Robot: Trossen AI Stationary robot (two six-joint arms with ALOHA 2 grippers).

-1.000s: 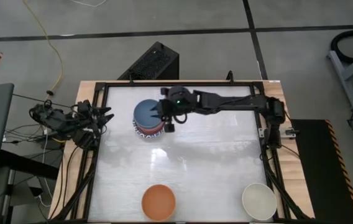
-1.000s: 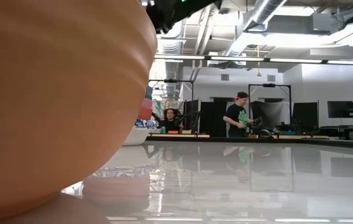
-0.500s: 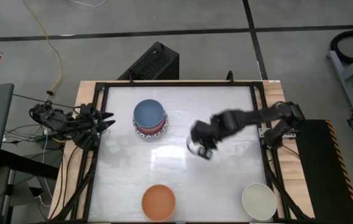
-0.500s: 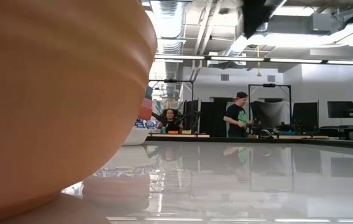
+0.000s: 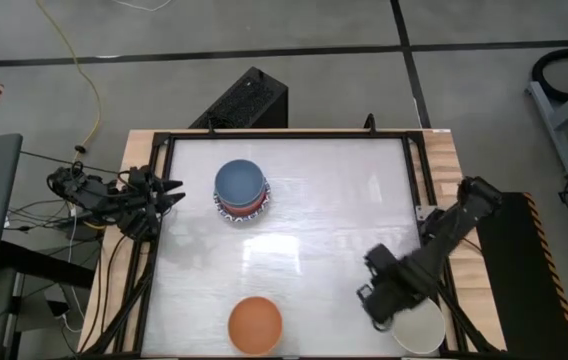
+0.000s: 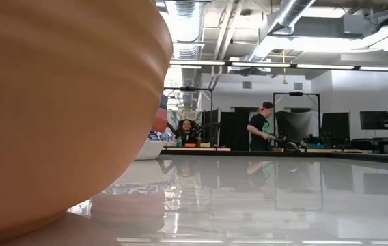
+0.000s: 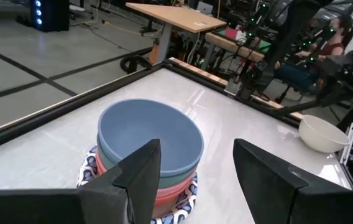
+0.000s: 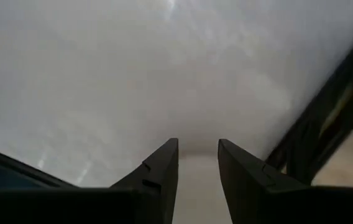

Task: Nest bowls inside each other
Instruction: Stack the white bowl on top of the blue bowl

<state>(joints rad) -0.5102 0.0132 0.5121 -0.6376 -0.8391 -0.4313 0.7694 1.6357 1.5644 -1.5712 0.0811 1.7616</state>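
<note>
Left edge of the white glossy counter (image 5: 294,230): the left tool (image 5: 167,190) waits above the rim, its two dark fingers (image 7: 140,168) spread well apart and holding nothing, pointed toward the stack.

Far left part of the counter: a stack of small round plain bowls, with the blue bowl (image 5: 239,183) on top and a red bowl (image 5: 254,207) showing beneath it; the stack rests in a blue-and-white patterned bowl (image 7: 92,171). The left wrist view shows pink and green rims between the blue bowl and the patterned bowl.

Near edge, left of centre: the orange round bowl (image 5: 255,324) stands alone, upright; in the low view it fills the left side of the picture.

Near right corner: the cream round bowl (image 5: 422,326) stands upright. The right tool (image 5: 379,305) is moving well above the bowl's left rim, its fingers (image 8: 163,165) partly open with a narrow gap and empty; the cream rim shows between them in the right wrist view.

Background: two people (image 6: 259,126) in the room beyond the counter.
</note>
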